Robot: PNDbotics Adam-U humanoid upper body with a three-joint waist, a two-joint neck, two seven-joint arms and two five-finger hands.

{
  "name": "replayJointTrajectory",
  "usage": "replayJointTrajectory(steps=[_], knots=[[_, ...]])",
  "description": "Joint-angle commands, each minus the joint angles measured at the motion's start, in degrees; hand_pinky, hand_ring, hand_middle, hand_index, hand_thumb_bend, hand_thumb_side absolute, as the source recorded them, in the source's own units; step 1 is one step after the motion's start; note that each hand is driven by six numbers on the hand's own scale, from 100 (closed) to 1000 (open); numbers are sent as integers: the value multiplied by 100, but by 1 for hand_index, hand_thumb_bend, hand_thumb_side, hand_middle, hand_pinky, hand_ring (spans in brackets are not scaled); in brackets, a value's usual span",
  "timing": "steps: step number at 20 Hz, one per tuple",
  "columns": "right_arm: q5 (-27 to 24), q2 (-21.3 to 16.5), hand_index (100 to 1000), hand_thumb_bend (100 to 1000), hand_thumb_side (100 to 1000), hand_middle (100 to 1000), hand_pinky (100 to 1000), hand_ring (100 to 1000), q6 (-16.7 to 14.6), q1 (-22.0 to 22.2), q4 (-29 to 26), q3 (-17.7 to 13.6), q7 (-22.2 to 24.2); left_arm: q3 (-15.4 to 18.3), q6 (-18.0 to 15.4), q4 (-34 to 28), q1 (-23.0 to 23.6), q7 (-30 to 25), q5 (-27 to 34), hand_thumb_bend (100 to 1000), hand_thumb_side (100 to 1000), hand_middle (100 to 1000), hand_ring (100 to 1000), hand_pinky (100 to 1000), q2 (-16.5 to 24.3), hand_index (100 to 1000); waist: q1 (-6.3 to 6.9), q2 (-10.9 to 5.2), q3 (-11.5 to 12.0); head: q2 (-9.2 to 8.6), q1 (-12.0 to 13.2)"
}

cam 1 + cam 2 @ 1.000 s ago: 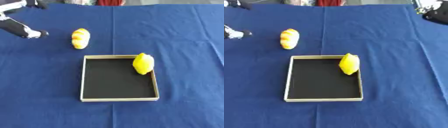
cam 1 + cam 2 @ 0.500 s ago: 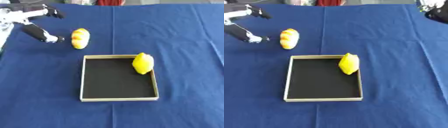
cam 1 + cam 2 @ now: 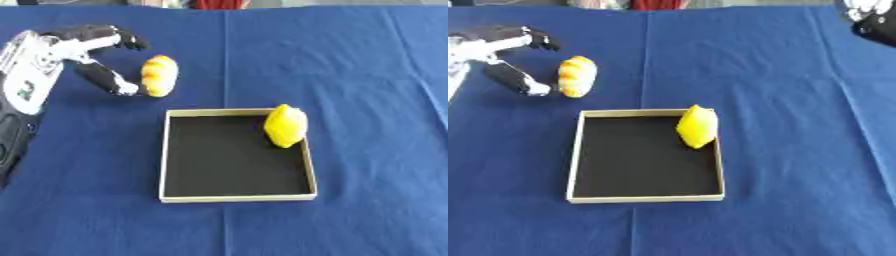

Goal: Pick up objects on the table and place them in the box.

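A shallow black box [image 3: 237, 155] with a pale rim lies in the middle of the blue table. A yellow lemon-shaped object [image 3: 285, 125] rests inside it against the right wall. A yellow-orange bread-like object [image 3: 159, 75] lies on the cloth just beyond the box's left corner. My left hand [image 3: 87, 52] comes in from the left, open, its fingers above the bread and its thumb low beside it, tip close to the bread's left side. My right hand [image 3: 871, 17] shows only partly at the upper right corner in the right eye view.
The blue cloth [image 3: 367, 75] covers the whole table. Something red [image 3: 219, 4] and other items sit at the far edge.
My left hand has moved right, from the left edge to right beside the bread, spreading around it. The bread, lemon and box have not moved.
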Motion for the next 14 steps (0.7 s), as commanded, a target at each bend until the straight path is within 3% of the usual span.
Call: replayJointTrajectory(steps=[1,14], knots=[[-45,-77,865,127,481,835,881,887,2,-78,-93,-41,23,120,-7,107,-161,159,-236,475,410,823,893,902,10,914,-7,-102,-18,-47,29],[-76,24,867,121,495,838,881,890,64,-28,-93,-11,58,200,-16,352,-148,518,-592,422,412,775,856,849,-157,878,5,-27,-83,-54,71]])
